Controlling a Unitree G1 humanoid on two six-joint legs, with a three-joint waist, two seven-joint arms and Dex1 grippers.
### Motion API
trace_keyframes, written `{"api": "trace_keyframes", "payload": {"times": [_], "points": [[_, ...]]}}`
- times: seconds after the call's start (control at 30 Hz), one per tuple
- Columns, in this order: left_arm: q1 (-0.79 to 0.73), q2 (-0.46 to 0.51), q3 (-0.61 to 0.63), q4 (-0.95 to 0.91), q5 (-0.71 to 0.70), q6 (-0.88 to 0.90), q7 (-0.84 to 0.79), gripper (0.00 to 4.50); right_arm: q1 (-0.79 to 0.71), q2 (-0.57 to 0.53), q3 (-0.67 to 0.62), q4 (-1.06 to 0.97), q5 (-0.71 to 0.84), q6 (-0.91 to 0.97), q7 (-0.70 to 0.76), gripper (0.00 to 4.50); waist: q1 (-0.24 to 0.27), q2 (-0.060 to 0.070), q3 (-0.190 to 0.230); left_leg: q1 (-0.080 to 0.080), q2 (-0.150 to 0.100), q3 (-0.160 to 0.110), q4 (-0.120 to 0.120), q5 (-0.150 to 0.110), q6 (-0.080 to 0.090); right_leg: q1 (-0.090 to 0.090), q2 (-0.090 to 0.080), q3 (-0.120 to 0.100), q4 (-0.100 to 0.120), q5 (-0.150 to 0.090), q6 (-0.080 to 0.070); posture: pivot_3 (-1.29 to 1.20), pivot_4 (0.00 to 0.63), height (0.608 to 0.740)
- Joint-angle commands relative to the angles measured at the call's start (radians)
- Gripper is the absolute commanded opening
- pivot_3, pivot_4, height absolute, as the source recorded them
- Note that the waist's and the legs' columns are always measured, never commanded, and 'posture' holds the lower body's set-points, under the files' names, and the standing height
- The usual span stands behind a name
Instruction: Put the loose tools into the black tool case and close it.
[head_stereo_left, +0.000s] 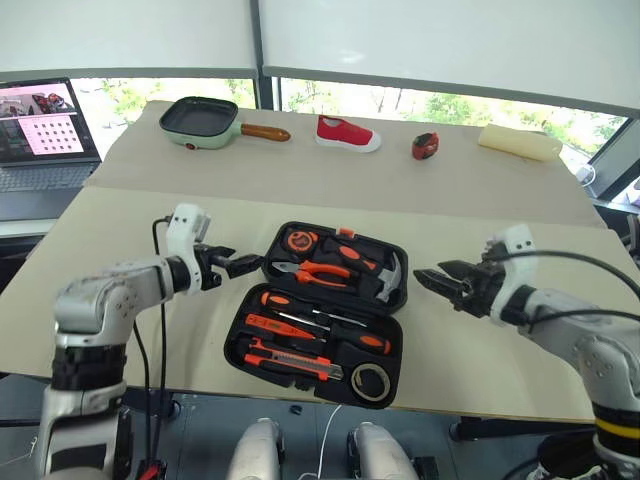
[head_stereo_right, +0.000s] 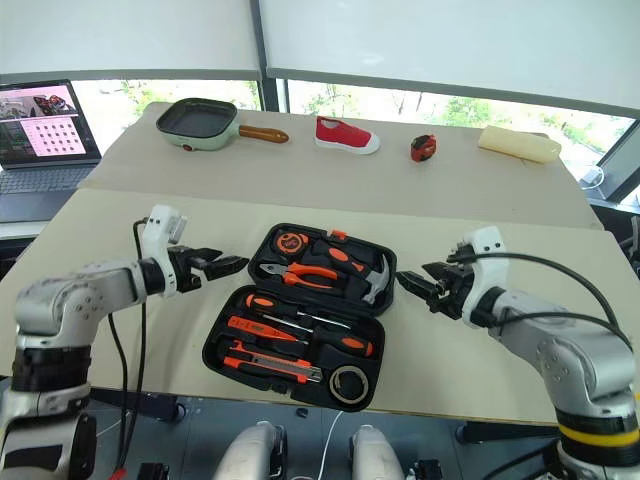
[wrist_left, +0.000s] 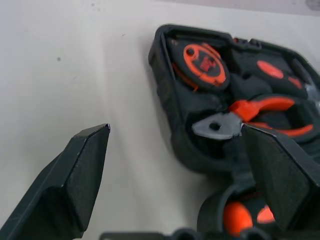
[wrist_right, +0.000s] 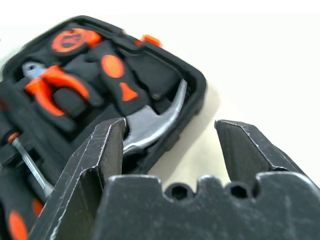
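Matt black plastic tool case (head_stereo_left: 390, 262); hammer (wrist_right: 150, 125) head of shiny metal.

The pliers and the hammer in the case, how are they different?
The pliers have two orange handles and a short grey nose; the hammer has one black-and-orange handle and a curved silver head. The pliers lie mid-row; the hammer sits at the case's right edge. Both sit in the far half.

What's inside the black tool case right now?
The open black tool case holds pliers, a hammer, screwdrivers, a utility knife and a tape roll. Whatever lies beneath them is covered.
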Motion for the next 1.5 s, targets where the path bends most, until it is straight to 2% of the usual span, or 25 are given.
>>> {"api": "trace_keyframes", "payload": {"times": [0.03, 0.33, 0.4, 0.43, 0.5, 0.63, 0.7, 0.83, 0.87, 1.23, 1.4, 1.5], "points": [[-0.091, -0.017, -0.042, 0.084, 0.019, 0.001, -0.03, 4.48, -0.076, 0.043, -0.039, 0.045, 0.048, 0.11, -0.066, 3.37, -0.002, 0.0, 0.0, 0.0, 0.0, 0.0, 0.0, 0.0, 0.0, 0.0, 0.0, 0.0, 0.0, 0.0, 0.0, 0.0, 0.15, 0.74], [-0.285, -0.1, -0.09, 0.349, 0.087, 0.001, -0.026, 4.48, -0.19, 0.151, -0.03, 0.147, 0.0, 0.195, -0.144, 3.37, -0.008, 0.0, 0.0, -0.003, -0.001, 0.0, 0.001, 0.0, 0.0, -0.001, 0.0, -0.001, 0.0, 0.0, 0.001, 0.0, 0.15, 0.74], [-0.305, -0.114, -0.096, 0.385, 0.103, -0.003, -0.031, 4.5, -0.202, 0.153, -0.02, 0.157, -0.022, 0.2, -0.148, 2.86, -0.008, 0.0, 0.0, -0.003, 0.0, 0.0, 0.001, 0.0, 0.0, -0.002, 0.0, -0.001, 0.0, 0.0, 0.001, 0.0, 0.15, 0.74], [-0.31, -0.121, -0.099, 0.398, 0.112, -0.01, -0.034, 4.23, -0.205, 0.153, -0.014, 0.16, -0.033, 0.201, -0.147, 2.67, -0.009, 0.0, 0.0, -0.004, -0.001, 0.0, 0.001, 0.0, 0.0, -0.003, 0.0, -0.001, 0.0, 0.0, 0.001, 0.0, 0.15, 0.74], [-0.316, -0.131, -0.103, 0.416, 0.124, -0.019, -0.034, 3.72, -0.211, 0.157, -0.01, 0.168, -0.048, 0.205, -0.145, 1.99, -0.009, 0.0, 0.0, -0.005, 0.0, 0.0, 0.001, 0.0, 0.0, -0.004, 0.0, -0.001, 0.0, 0.0, 0.001, 0.0, 0.15, 0.74], [-0.311, -0.144, -0.105, 0.423, 0.14, -0.019, -0.035, 2.24, -0.219, 0.165, -0.001, 0.179, -0.076, 0.208, -0.138, 0.6, -0.009, 0.001, 0.0, -0.011, 0.0, 0.0, 0.001, 0.0, 0.0, -0.012, 0.0, 0.0, 0.003, 0.0, 0.001, 0.0, 0.15, 0.74], [-0.305, -0.149, -0.097, 0.416, 0.136, -0.01, -0.034, 1.71, -0.227, 0.173, -0.001, 0.18, -0.084, 0.211, -0.132, 0.03, -0.009, 0.0, 0.0, -0.012, -0.001, 0.0, 0.001, 0.0, 0.0, -0.013, 0.0, 0.0, 0.004, 0.001, 0.001, 0.0, 0.15, 0.74], [-0.3, -0.164, -0.069, 0.407, 0.128, 0.004, -0.03, 0.24, -0.239, 0.182, 0.0, 0.18, -0.094, 0.22, -0.121, 0.0, -0.008, 0.001, 0.0, -0.012, -0.001, 0.0, 0.002, 0.0, 0.0, -0.013, 0.0, 0.001, 0.004, 0.001, 0.002, 0.0, 0.15, 0.74], [-0.301, -0.168, -0.059, 0.406, 0.125, 0.006, -0.03, 0.02, -0.242, 0.182, 0.001, 0.181, -0.098, 0.217, -0.116, 0.0, -0.008, 0.001, 0.0, -0.012, -0.001, 0.0, 0.002, 0.0, 0.0, -0.013, 0.0, 0.001, 0.004, 0.001, 0.002, 0.0, 0.15, 0.74], [-0.31, -0.224, 0.013, 0.316, 0.09, -0.071, -0.065, 0.02, -0.363, 0.195, -0.027, 0.246, -0.165, 0.076, -0.037, 0.0, -0.009, 0.001, 0.002, -0.014, -0.001, 0.001, 0.003, 0.002, -0.001, -0.018, 0.0, 0.002, 0.008, 0.001, 0.002, 0.0, 0.15, 0.74], [-0.276, -0.249, 0.019, 0.241, 0.113, -0.214, -0.078, 0.02, -0.372, 0.174, -0.009, 0.24, -0.217, -0.013, 0.021, 0.0, -0.008, 0.001, 0.002, -0.017, -0.001, 0.001, 0.003, 0.002, -0.001, -0.019, 0.0, 0.002, 0.008, 0.001, 0.002, 0.0, 0.15, 0.74], [-0.208, -0.241, -0.01, 0.159, 0.137, -0.313, -0.105, 0.02, -0.327, 0.156, 0.011, 0.183, -0.243, -0.066, 0.073, 0.0, -0.009, 0.001, 0.002, -0.018, -0.001, 0.001, 0.003, 0.002, -0.001, -0.02, 0.0, 0.002, 0.008, 0.001, 0.002, 0.0, 0.15, 0.74]]}}
